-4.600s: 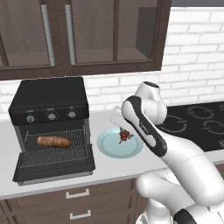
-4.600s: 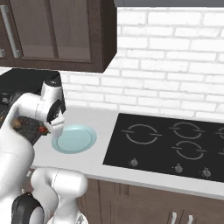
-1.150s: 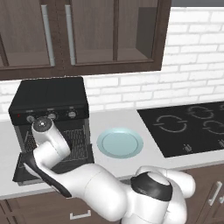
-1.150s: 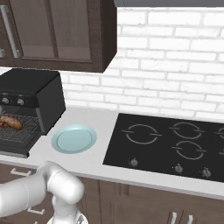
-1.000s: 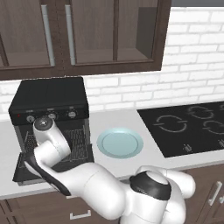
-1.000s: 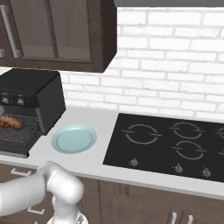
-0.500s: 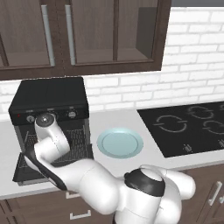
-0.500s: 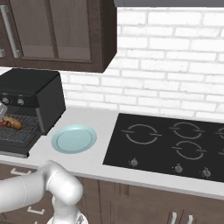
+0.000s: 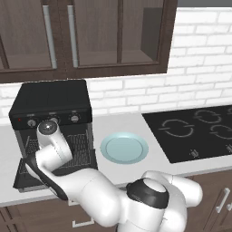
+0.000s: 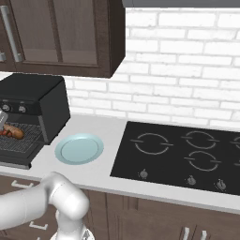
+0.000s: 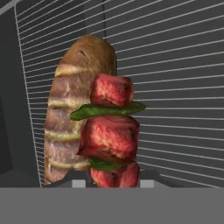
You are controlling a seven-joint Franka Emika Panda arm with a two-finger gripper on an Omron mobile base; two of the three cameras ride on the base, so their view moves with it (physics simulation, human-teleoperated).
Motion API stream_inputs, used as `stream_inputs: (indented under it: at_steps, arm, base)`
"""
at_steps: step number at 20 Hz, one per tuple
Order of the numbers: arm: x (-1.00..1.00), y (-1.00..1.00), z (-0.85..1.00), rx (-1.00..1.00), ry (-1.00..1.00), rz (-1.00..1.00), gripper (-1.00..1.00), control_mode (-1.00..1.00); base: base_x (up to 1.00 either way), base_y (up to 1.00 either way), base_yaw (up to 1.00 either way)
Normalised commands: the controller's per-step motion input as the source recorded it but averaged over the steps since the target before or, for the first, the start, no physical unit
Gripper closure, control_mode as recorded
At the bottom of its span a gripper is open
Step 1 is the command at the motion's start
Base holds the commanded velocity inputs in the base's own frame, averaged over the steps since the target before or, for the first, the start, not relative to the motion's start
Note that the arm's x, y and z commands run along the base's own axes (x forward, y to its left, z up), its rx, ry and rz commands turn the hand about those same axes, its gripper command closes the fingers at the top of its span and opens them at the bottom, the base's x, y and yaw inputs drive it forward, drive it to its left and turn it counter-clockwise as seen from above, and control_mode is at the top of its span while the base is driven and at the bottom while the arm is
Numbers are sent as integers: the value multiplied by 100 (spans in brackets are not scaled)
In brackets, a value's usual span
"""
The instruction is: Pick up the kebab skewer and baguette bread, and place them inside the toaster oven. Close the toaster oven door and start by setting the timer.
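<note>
Pincer (image 11: 113, 183) hovers over the oven rack (image 11: 175, 87), the skewer (image 11: 111, 133) rising between its finger tips; whether the fingers clamp the stick or have let go cannot be told from the hand view. Red meat chunks and green slices are threaded on the skewer, which lies against the right side of the baguette (image 11: 72, 109) as the hand camera sees it. The golden-brown loaf rests on the wire rack, near the rack's edge. From the right base view, the loaf (image 10: 13, 133) shows on the rack inside the oven (image 10: 33, 105), with dark red chunks just beside it. The black oven stands on the counter (image 10: 101, 176) under the dark wood cabinets (image 9: 90, 36), its door (image 9: 27, 174) dropped flat and open in front. Three grey knobs and a small red light sit on the panel above the opening. The white arm (image 9: 52, 149) reaches across the door into the cavity, covering much of the rack in the left base view. A pale blue plate (image 9: 124, 148) lies bare on the counter just right of the oven, between it and the black cooktop (image 9: 195, 133). White brick wall runs behind.
</note>
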Motion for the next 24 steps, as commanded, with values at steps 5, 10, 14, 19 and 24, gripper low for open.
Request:
stream_inputs:
  at_steps: [5,10,14,19,24]
  arm:
    - [0,0,0,0,0,0,-100,-100]
    - [0,0,2,0,0,0,-100,-100]
    - [-9,0,23,-1,0,0,-100,-100]
    - [-35,-9,34,-6,0,0,-100,-100]
    - [-43,-18,29,-14,0,3,-100,-100]
  base:
    - [0,0,0]
    - [0,0,0]
    - [0,0,0]
    - [0,0,0]
    - [0,0,0]
